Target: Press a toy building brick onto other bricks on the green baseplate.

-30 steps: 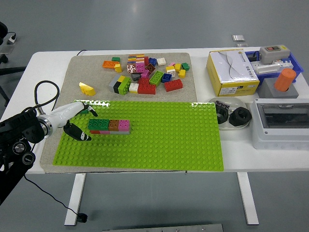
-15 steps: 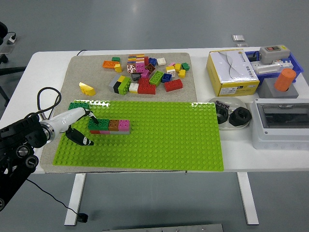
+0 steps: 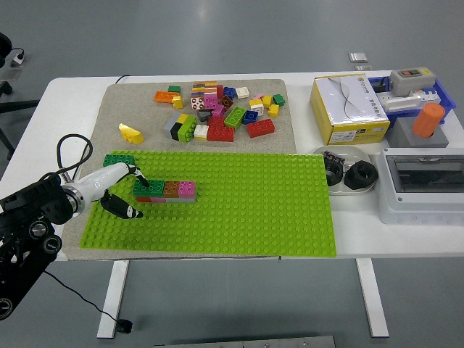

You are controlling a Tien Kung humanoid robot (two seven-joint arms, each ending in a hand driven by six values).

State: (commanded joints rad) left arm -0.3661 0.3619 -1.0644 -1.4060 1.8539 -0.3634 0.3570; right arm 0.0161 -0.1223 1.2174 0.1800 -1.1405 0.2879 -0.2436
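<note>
The green baseplate (image 3: 239, 210) lies on a grey mat at the front of the table. On its left part stands a short stack of bricks (image 3: 165, 191): green, brown and pink ones on top of a red, pink and grey layer. My left hand (image 3: 125, 194) comes in from the left and sits just left of the stack. Its fingers are spread and hold nothing, with one fingertip (image 3: 141, 180) at the green brick's left end and the thumb lower down. A separate green brick (image 3: 118, 159) sits at the baseplate's far left corner. The right arm is out of view.
Several loose bricks (image 3: 217, 112) lie heaped on the mat behind the baseplate, with a yellow one (image 3: 131, 133) apart at the left. To the right are a yellow box (image 3: 348, 109), a dish with black parts (image 3: 346, 174) and a grey electrical box (image 3: 420, 181).
My left arm has moved down slightly, uncovering the green brick at the baseplate's far left corner. The stack has not moved.
</note>
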